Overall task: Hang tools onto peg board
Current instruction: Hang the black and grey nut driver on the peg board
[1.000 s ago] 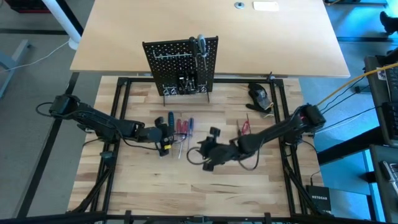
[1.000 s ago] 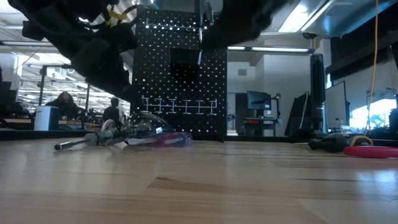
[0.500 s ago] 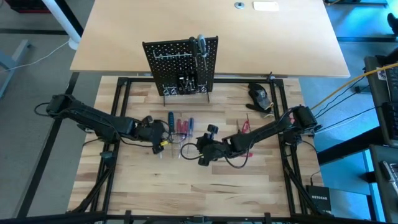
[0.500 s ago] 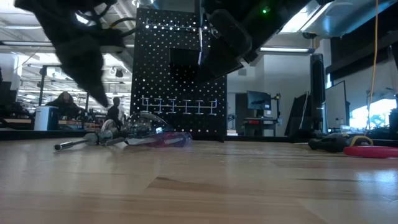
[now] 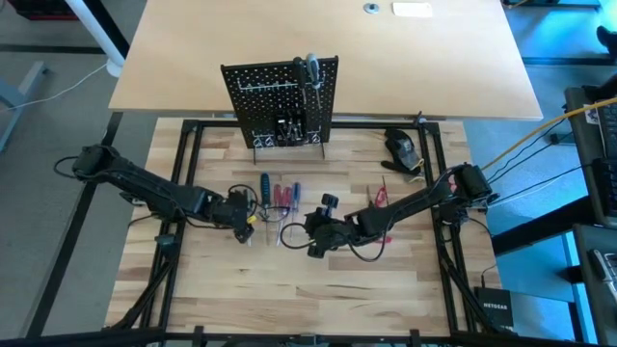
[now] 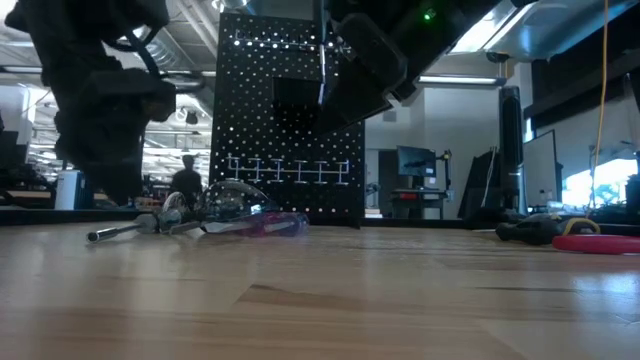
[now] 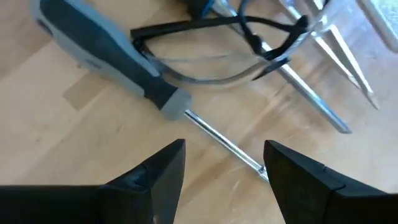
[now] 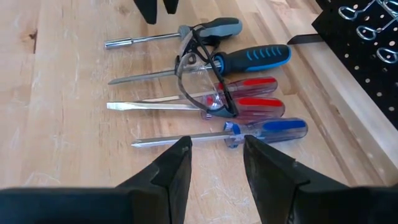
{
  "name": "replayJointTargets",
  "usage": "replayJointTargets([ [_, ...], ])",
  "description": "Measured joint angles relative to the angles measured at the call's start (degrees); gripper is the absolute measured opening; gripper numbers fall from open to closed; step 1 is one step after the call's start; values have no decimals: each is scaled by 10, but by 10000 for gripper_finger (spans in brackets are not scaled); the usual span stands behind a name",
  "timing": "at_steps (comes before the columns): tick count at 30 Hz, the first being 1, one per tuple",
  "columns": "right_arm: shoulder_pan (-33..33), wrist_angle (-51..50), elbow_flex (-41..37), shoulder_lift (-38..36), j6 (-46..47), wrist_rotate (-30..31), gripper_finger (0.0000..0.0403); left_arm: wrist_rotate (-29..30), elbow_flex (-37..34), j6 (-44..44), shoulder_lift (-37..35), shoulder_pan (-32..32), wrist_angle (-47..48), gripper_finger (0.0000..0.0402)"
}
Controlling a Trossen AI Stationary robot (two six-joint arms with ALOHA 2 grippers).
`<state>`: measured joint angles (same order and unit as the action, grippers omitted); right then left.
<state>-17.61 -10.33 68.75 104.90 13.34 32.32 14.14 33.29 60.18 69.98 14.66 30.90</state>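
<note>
- Peg board (image 5: 281, 101) stands at far edge of the slatted top; one tool (image 5: 311, 77) hangs on it, perhaps more low down, can't tell
- Five screwdrivers (image 8: 249, 102) lie mid-table, glasses (image 8: 205, 87) across them; pliers (image 5: 379, 197) right of them
- Left gripper (image 7: 221, 165) spread over grey driver's (image 7: 106, 53) shaft, empty
- Right gripper (image 8: 214, 155) part spread, empty, near blue driver (image 8: 273, 129)
- Judged: barely begun

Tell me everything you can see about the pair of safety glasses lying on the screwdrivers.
The safety glasses have clear lenses and thin black temples, and look like plastic. They lie folded on the wooden table, draped across the row of screwdrivers, touching the grey-handled one and the red-handled ones. Neither gripper holds them; the open left gripper hovers just over the grey-handled screwdriver's shaft.
</note>
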Motion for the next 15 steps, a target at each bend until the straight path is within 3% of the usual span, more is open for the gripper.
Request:
replayJointTargets([
  [15,0,3,0,0,1,0,147,-2,-1,-7,111,-2,-60,208],
])
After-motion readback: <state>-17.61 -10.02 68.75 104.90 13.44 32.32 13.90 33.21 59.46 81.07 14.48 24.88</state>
